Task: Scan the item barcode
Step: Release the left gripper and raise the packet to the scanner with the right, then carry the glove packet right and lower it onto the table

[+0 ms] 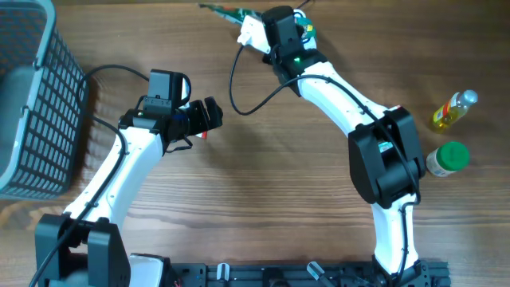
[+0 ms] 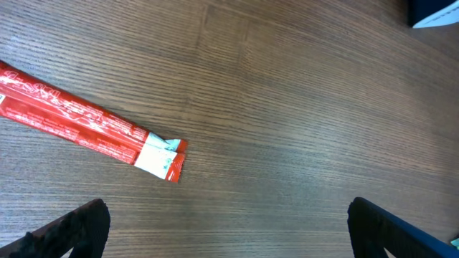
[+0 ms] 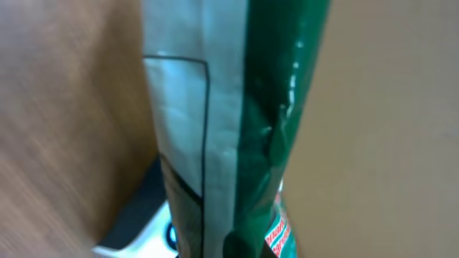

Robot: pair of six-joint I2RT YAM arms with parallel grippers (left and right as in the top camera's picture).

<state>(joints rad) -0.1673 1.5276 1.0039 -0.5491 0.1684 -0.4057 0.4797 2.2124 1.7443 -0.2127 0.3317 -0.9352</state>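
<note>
A green packet (image 1: 227,12) with a pale back panel (image 3: 215,129) is held at the far edge of the table, and my right gripper (image 1: 267,24) is shut on it. A white and black scanner (image 1: 251,33) sits just beside and under the packet (image 3: 136,222); the right fingers themselves are hidden by the packet. My left gripper (image 1: 209,115) hangs open over the wood, nothing between its fingertips (image 2: 72,229). A red stick packet (image 2: 86,122) lies flat on the table to the left of those open jaws, apart from them.
A grey mesh basket (image 1: 32,96) stands at the left edge. A yellow bottle (image 1: 454,110) and a green-capped jar (image 1: 446,158) lie at the right. A dark box corner (image 2: 434,11) shows at the top right of the left wrist view.
</note>
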